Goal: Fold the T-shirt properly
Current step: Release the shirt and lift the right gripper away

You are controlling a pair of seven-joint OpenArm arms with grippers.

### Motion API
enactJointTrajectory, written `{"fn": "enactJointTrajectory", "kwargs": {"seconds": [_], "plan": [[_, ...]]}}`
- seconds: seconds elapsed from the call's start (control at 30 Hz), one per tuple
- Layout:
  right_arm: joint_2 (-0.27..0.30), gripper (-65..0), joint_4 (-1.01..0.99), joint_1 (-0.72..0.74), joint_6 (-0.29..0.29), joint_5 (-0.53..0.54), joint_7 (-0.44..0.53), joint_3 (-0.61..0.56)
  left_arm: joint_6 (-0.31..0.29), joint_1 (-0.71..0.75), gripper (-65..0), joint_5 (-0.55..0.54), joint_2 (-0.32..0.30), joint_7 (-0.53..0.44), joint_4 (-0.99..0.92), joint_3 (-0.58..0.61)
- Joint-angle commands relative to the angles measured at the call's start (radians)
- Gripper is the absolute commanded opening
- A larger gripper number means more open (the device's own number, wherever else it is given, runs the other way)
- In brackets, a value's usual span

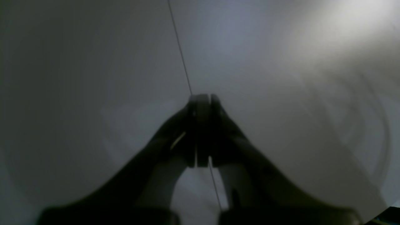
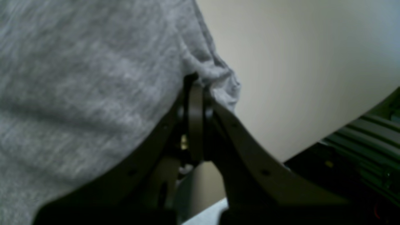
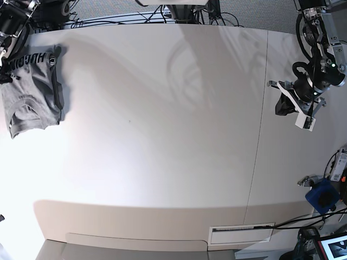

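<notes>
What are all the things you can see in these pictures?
T-shirt: one, grey with black letters, folded small at the far left corner of the table, below the right gripper.
Table: one, white, fills most of the base view, with a thin seam down its right part.
Cables: several, black, along the top edge behind the table.
Blue thing: one, blue, off the table's right side; too small to tell what it is.
Screen: one, bottom right corner, only partly in view.
Right gripper: one, black, shut on nothing, over the shirt.
Left gripper: one, black, shut on nothing, over the bare table near its seam.
</notes>
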Motion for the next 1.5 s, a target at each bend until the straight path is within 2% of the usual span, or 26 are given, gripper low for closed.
{"fn": "enactJointTrajectory", "kwargs": {"seconds": [0.0, 0.23, 0.3, 0.5, 0.6, 0.77, 0.9, 1.03, 1.1, 1.17, 1.27, 1.37, 1.47], "plan": [[0.003, -65.0, 0.006, -0.013, 0.013, -0.005, -0.069, 0.002, -0.004, -0.008, -65.0, -0.011, -0.014, -0.018, 0.013, -0.007], [0.003, -65.0, 0.080, -0.013, 0.001, -0.005, -0.116, 0.002, -0.004, -0.008, -65.0, -0.011, -0.014, -0.017, 0.013, -0.007], [0.003, -65.0, 0.089, -0.013, -0.001, -0.005, -0.089, 0.002, -0.004, -0.008, -65.0, -0.010, -0.014, -0.018, 0.013, -0.007], [0.020, -65.0, 0.138, -0.004, -0.075, -0.064, 0.042, 0.002, -0.004, -0.008, -65.0, -0.014, -0.014, -0.018, 0.013, -0.007], [0.027, -65.0, 0.204, -0.005, -0.087, -0.100, 0.118, 0.002, -0.005, -0.008, -65.0, -0.014, -0.014, -0.024, 0.013, -0.007], [0.023, -65.0, 0.370, -0.005, -0.122, -0.109, 0.172, 0.002, -0.047, -0.007, -65.0, -0.014, -0.014, -0.026, 0.013, -0.007], [-0.011, -65.0, 0.536, -0.015, -0.121, -0.105, 0.178, 0.002, -0.047, -0.004, -65.0, -0.031, -0.014, -0.025, 0.013, -0.007], [-0.093, -65.0, 0.702, -0.084, -0.120, -0.105, 0.159, 0.002, -0.057, 0.029, -65.0, -0.082, -0.011, -0.024, 0.013, -0.007], [-0.150, -65.0, 0.784, -0.149, -0.106, -0.105, 0.159, 0.002, -0.069, 0.051, -65.0, -0.092, -0.011, -0.006, 0.013, -0.007], [-0.208, -65.0, 0.866, -0.229, -0.053, -0.105, 0.160, 0.002, -0.107, 0.072, -65.0, -0.109, -0.011, 0.028, 0.013, -0.008], [-0.274, -65.0, 0.982, -0.366, 0.028, -0.082, 0.148, 0.002, -0.117, 0.106, -65.0, -0.150, -0.013, 0.090, 0.013, -0.008], [-0.293, -65.0, 1.059, -0.500, 0.083, -0.031, 0.068, 0.002, -0.175, 0.153, -65.0, -0.207, -0.019, 0.175, 0.013, -0.007], [-0.293, -65.0, 1.065, -0.602, 0.137, -0.011, -0.039, 0.002, -0.204, 0.213, -65.0, -0.282, -0.039, 0.242, 0.004, -0.007]]}}
